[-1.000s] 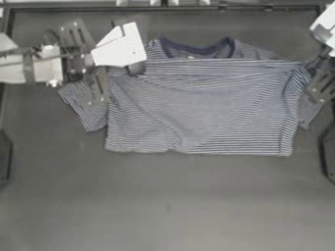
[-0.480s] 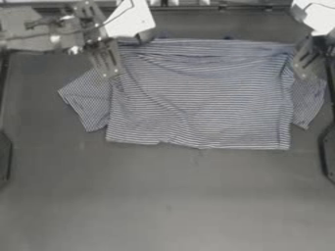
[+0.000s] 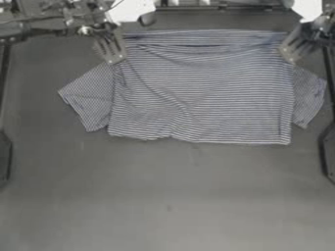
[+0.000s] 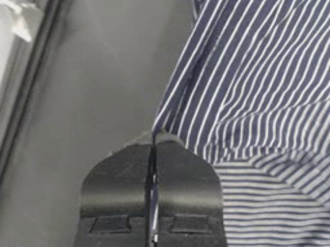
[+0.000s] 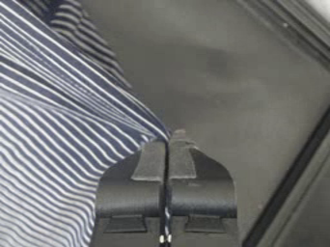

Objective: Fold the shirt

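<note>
The navy-and-white striped shirt [image 3: 203, 88] lies folded across the far half of the table, its short sleeves sticking out at left [image 3: 86, 100] and right [image 3: 309, 97]. Its far edge is pulled taut between the two grippers, and the collar is hidden under the folded layer. My left gripper [image 3: 115, 57] pinches the far left corner. In the left wrist view its jaws [image 4: 155, 139] are shut on the shirt's edge [image 4: 187, 82]. My right gripper [image 3: 288, 52] holds the far right corner, and there too the jaws [image 5: 169, 137] are shut on striped cloth [image 5: 77, 96].
The dark table [image 3: 170, 196] stretches bare in front of the shirt. A raised rail [image 3: 216, 9] runs along the far edge just behind both grippers. Dark fixtures sit at the left side [image 3: 3, 157] and the right side [image 3: 329, 152].
Both grippers have carried the held shirt edge toward the far rail. The folded layer now covers the collar, which showed a second ago.
</note>
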